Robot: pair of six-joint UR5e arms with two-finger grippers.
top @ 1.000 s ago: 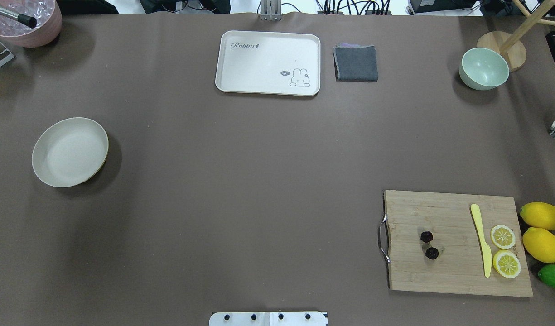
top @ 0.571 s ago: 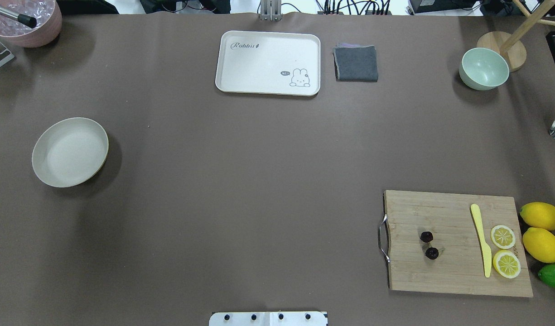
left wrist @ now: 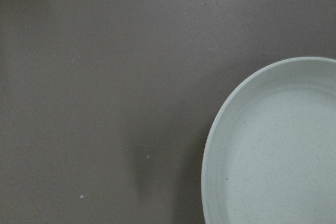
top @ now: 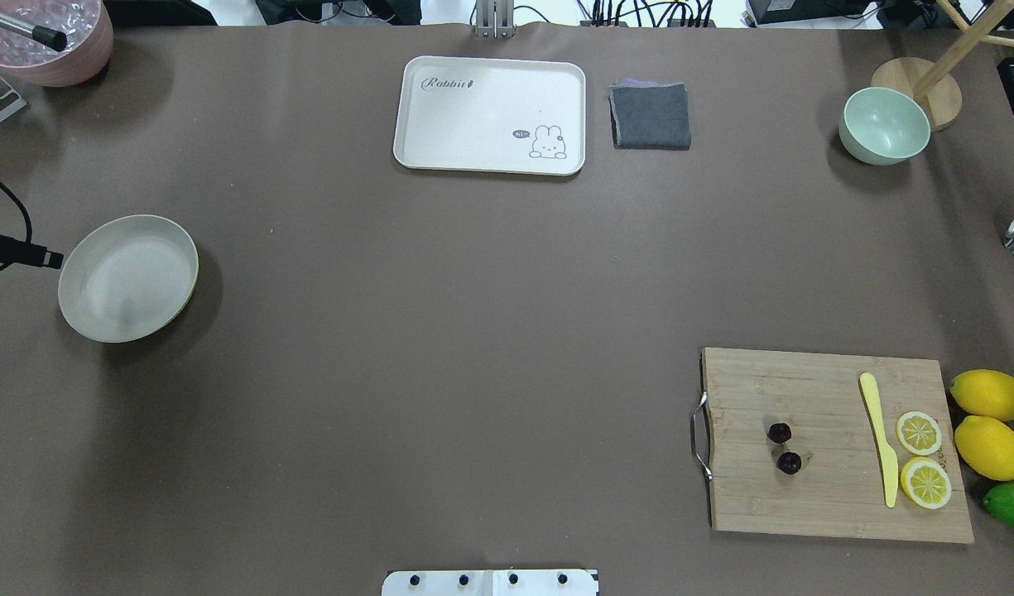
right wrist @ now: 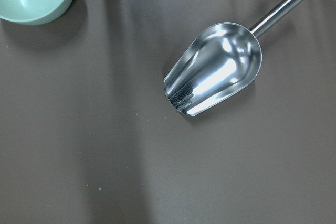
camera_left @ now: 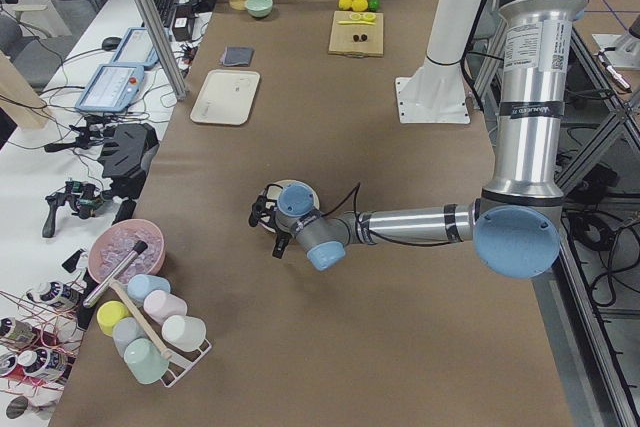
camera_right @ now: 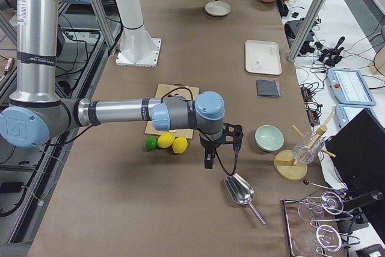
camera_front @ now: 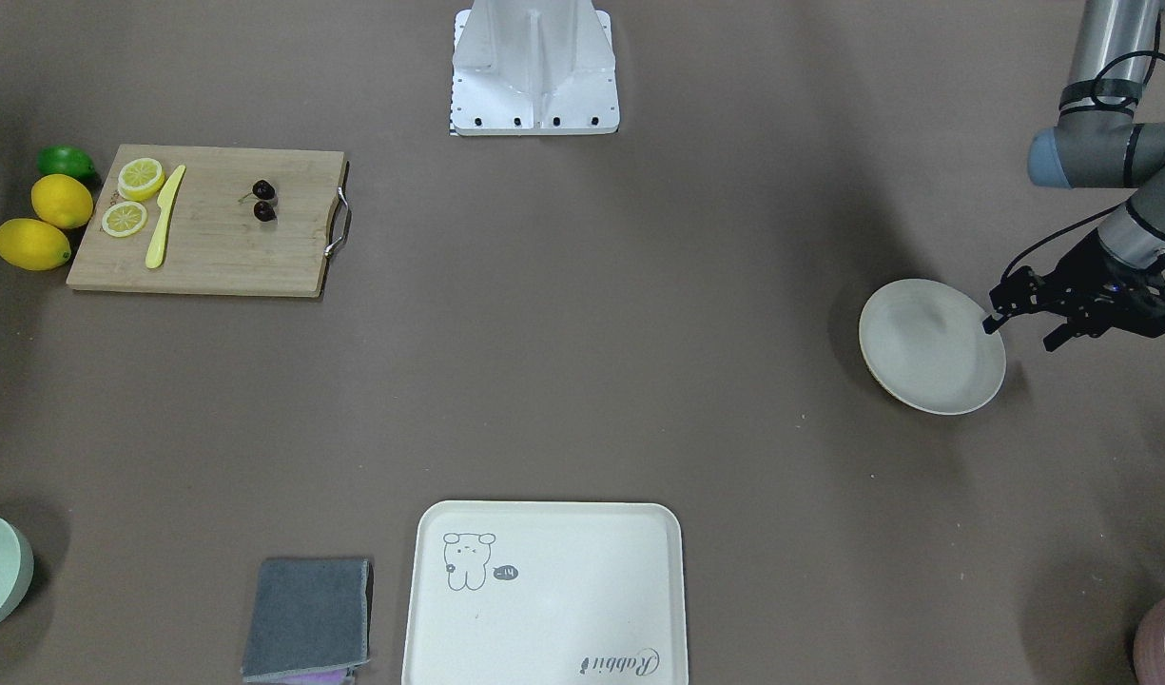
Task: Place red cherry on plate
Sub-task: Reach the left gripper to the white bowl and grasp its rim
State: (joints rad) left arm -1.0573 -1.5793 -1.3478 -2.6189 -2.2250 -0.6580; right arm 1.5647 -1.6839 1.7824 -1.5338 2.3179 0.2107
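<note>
The red cherry (top: 784, 448), a dark glossy pair joined by stems, lies on the wooden cutting board (top: 804, 497) at the near right, also seen as the cherry (camera_front: 262, 201) in the front view. The cream plate (top: 128, 278) sits far off at the left and is bare inside. My left gripper (camera_front: 1021, 335) hovers just outside the plate's (camera_front: 929, 347) outer rim, open, holding nothing. The left wrist view shows the plate's rim (left wrist: 210, 145) below. My right gripper (camera_right: 210, 154) shows only in the right side view, past the lemons; it is open and empty.
On the board lie a yellow knife (top: 879, 439) and two lemon slices (top: 920, 432); two lemons (top: 988, 395) and a lime (top: 1011, 503) sit beside it. At the back stand a cream tray (top: 490, 114), grey cloth (top: 650, 116) and mint bowl (top: 884, 124). A metal scoop (right wrist: 215, 69) lies under the right wrist.
The left gripper's finger and cable have come into the overhead view at the left edge, next to the plate. The cherry and everything else on the table stayed put.
</note>
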